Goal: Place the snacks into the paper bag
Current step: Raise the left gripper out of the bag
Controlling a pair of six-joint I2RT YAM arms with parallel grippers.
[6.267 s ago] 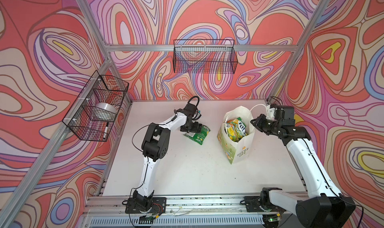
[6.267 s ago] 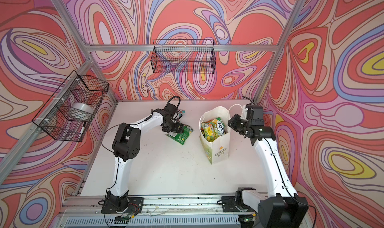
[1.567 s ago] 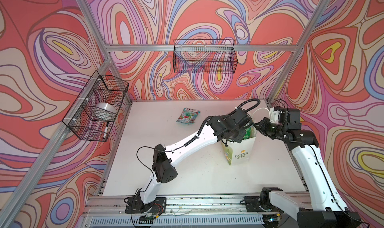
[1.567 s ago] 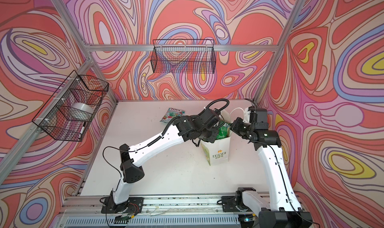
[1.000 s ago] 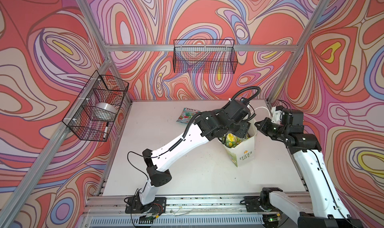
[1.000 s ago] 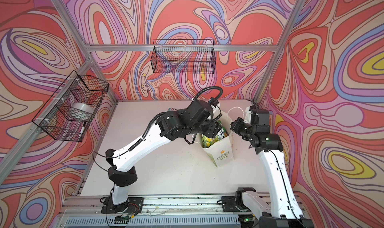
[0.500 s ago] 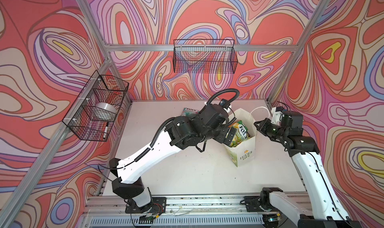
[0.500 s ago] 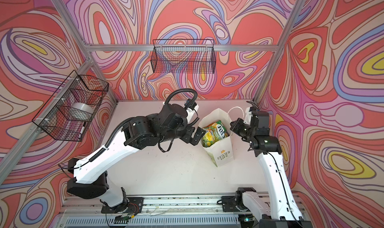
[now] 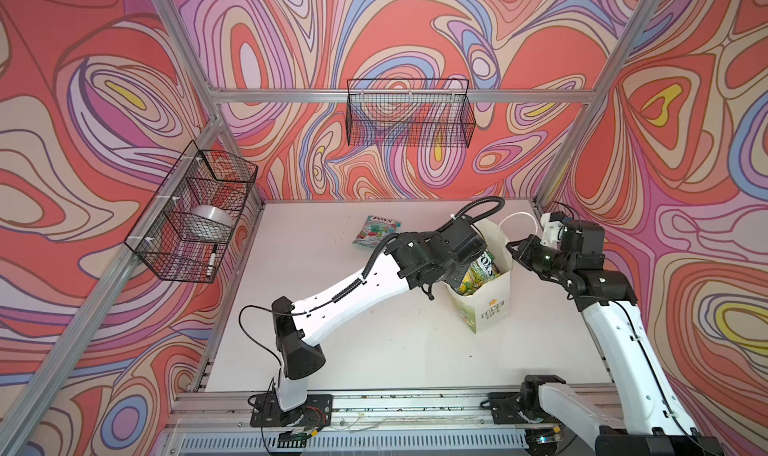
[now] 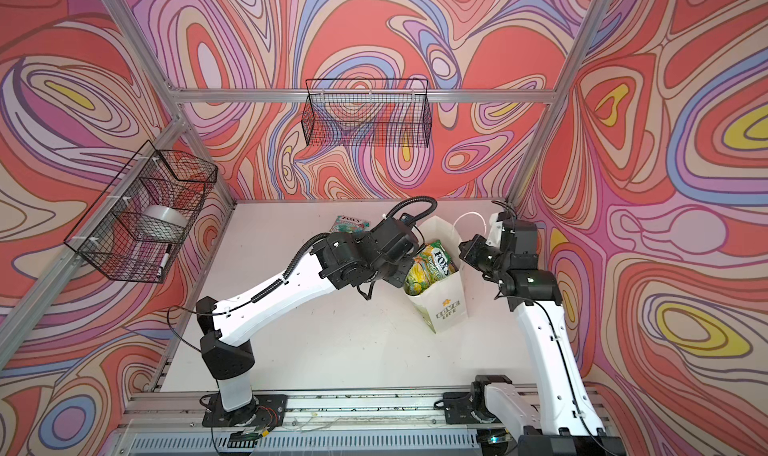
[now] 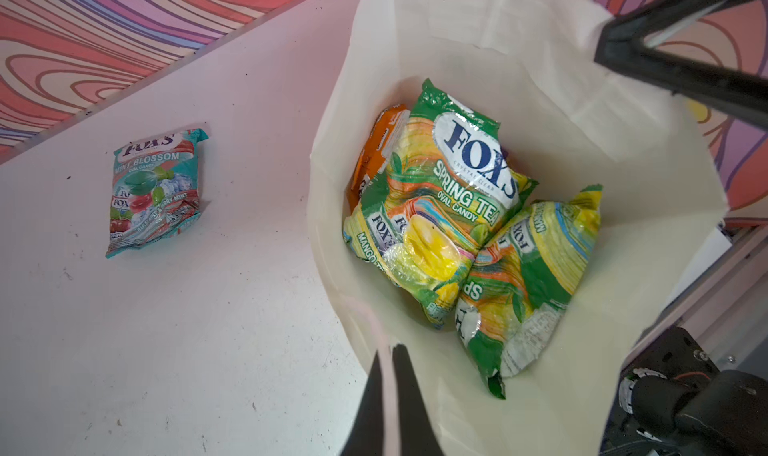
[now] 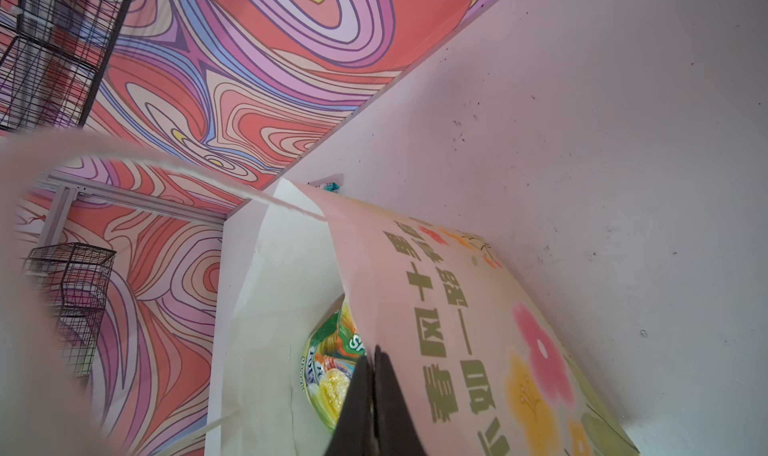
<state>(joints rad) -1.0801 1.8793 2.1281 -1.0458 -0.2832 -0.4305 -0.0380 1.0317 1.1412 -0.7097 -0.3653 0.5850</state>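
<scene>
The white paper bag (image 9: pixel 487 308) (image 10: pixel 448 306) stands open at the table's right, with several FOX'S snacks inside. A green Spring Tea packet (image 11: pixel 449 200) lies on top, a second green one (image 11: pixel 536 267) beside it and an orange one (image 11: pixel 376 151) under them. A teal-red Mint Blossom packet (image 9: pixel 375 234) (image 11: pixel 153 192) lies flat on the table to the left of the bag. My left gripper (image 11: pixel 388 352) is shut on the bag's left wall at the rim. My right gripper (image 12: pixel 371 354) (image 9: pixel 512 248) is shut on the opposite wall (image 12: pixel 457 308).
A black wire basket (image 9: pixel 409 113) hangs on the back wall. Another basket (image 9: pixel 193 213) on the left wall holds a tape roll and a marker. The bag's cord handle (image 9: pixel 519 219) arches over the right wrist. Aluminium posts frame the table's corners.
My left gripper was open beside the bag half a second ago; it has come down and shut on the bag's left rim. The right gripper has kept its hold.
</scene>
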